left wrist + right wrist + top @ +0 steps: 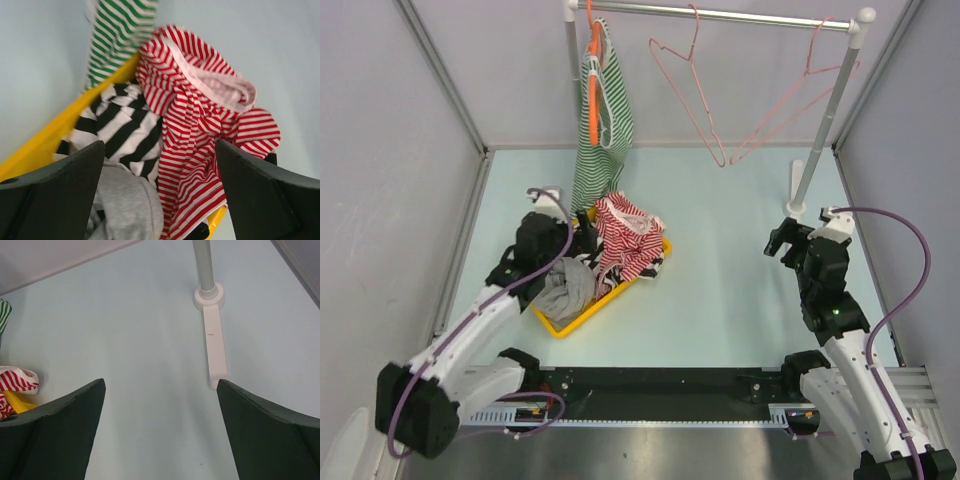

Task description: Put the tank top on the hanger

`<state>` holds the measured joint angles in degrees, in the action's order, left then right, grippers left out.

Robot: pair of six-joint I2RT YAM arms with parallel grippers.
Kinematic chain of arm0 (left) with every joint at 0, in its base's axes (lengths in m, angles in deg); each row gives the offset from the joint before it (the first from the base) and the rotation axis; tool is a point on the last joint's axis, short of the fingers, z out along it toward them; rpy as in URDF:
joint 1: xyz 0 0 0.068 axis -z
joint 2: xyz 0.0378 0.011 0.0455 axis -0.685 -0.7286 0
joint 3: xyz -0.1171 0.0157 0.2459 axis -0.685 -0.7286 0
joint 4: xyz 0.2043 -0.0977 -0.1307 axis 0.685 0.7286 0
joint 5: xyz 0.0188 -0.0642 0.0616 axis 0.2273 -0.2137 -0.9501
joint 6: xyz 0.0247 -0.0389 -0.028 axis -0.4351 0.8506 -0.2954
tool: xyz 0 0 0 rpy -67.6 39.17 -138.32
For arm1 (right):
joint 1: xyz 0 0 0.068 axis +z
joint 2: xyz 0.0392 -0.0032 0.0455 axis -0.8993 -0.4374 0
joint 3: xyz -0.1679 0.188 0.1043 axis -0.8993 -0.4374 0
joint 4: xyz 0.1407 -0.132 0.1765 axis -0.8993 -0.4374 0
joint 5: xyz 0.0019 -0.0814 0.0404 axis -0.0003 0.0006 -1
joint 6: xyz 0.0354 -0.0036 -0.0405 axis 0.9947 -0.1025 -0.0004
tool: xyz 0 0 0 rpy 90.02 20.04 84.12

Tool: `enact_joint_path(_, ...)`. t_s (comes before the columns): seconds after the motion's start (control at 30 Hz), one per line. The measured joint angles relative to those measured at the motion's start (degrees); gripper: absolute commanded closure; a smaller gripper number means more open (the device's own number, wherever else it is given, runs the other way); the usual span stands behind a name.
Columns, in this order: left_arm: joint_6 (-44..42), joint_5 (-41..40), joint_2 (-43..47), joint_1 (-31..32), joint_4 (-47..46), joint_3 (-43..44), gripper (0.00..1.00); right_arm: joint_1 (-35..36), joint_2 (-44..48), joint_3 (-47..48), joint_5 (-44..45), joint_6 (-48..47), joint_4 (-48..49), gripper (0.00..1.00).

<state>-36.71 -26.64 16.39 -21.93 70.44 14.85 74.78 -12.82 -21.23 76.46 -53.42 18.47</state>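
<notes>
A: Two tools stood wide from above: left tool [582,225] over the tank top [625,240] in the yellow tray [582,318], right tool [780,243] at the right, the hanger [692,95] on the far rail [720,14].
B: Left wrist: pinching its pale trim, clear of the black-and-white garment [120,125], seemed best.
A: Right wrist: jaws spread over desk [150,340].

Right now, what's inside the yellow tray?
The red-striped tank top, a black-and-white striped garment and a grey cloth are piled in the yellow tray. Whatever lies beneath them is covered.
</notes>
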Motion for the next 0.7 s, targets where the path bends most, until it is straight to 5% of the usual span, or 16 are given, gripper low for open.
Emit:
enact_joint_path(0.2, 4.90, 4.07, -18.97, 1.46, -6.99, 2.16, 0.02, 0.00, -0.02, 0.00, -1.03, 0.52, -0.81, 0.00)
enact_joint_path(0.43, 7.30, 6.82, -29.24, 1.53, -12.22, 6.03, 0.03, 0.00, 0.13, 0.00, -1.51, 0.94, -1.64, 0.00)
enact_joint_path(0.7, 8.11, 8.70, -37.94, 1.57, -16.13, 11.47, 0.39, 0.00, -0.22, 0.00, -2.32, 1.03, -2.12, 0.00)
